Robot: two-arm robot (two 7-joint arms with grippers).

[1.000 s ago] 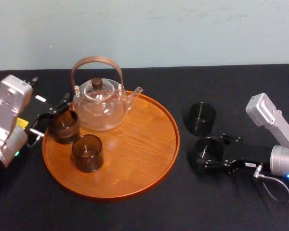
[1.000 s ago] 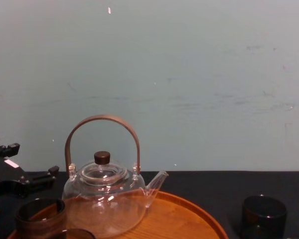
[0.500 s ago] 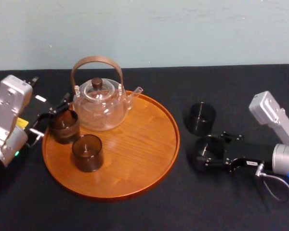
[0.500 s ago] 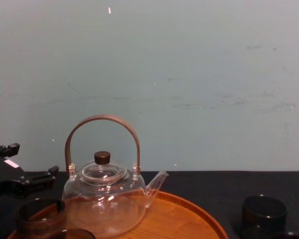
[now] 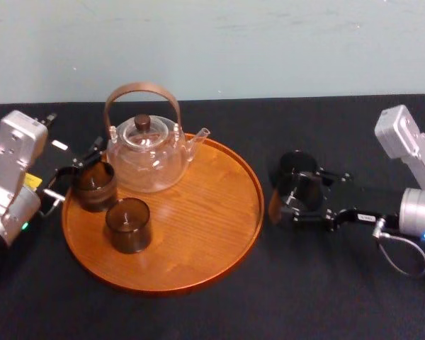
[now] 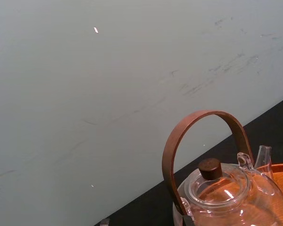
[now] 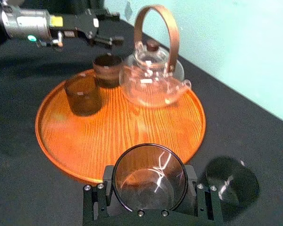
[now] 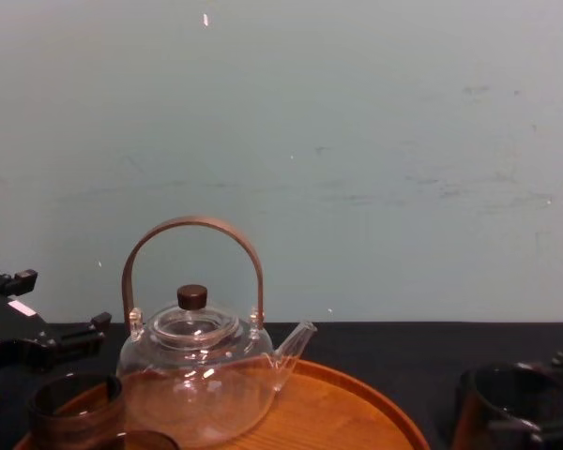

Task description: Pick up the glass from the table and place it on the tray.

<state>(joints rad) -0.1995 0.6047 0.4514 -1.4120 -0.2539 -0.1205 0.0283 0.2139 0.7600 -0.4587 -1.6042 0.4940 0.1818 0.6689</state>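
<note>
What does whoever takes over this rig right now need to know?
Right gripper: jaws shut on the glass, held just outside the tray on its right side.
Left gripper: jaws open, at the tray's left rim.
Done: two glasses and the teapot stand on the tray.
Left: carry the held glass over the rim and set it down. A spare glass waits on the table.
</note>
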